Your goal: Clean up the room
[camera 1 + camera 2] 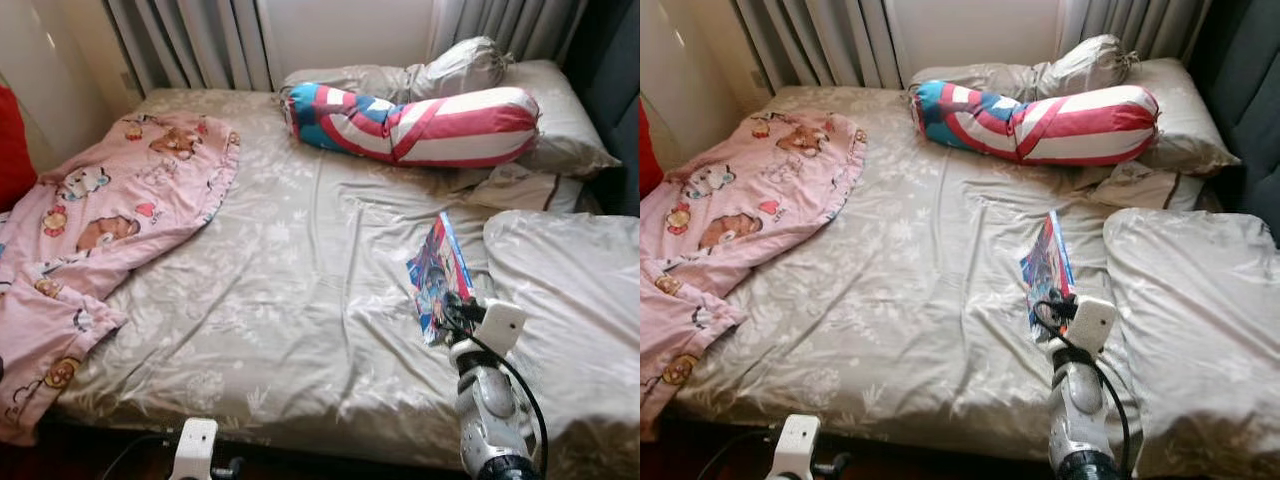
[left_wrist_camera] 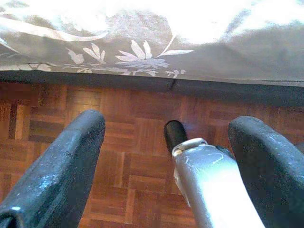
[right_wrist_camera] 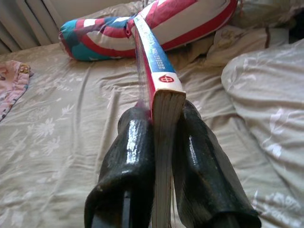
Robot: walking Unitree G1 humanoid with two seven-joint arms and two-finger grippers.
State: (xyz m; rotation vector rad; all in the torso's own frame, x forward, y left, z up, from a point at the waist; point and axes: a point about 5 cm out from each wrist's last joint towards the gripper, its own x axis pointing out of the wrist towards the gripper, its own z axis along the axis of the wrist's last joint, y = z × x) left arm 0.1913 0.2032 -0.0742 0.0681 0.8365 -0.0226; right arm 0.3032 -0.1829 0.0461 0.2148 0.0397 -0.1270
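Observation:
A thin colourful book [image 1: 440,275] stands on edge, tilted, over the grey floral bed sheet [image 1: 290,300] at the right. My right gripper [image 3: 164,128] is shut on the book [image 3: 159,85], its two black fingers [image 3: 130,156] pressed on both covers near the spine end. The right arm [image 1: 490,395] reaches up from the bed's near edge. My left gripper [image 2: 166,142] hangs open low by the bed's foot, over the wooden floor [image 2: 128,156], with nothing between its fingers [image 2: 66,161].
A pink cartoon-print blanket [image 1: 90,230] drapes over the bed's left side. A red, white and blue striped bolster [image 1: 420,125] lies at the head, with grey pillows [image 1: 560,130] behind it. A grey duvet [image 1: 580,300] is bunched at the right. Curtains [image 1: 190,40] hang behind.

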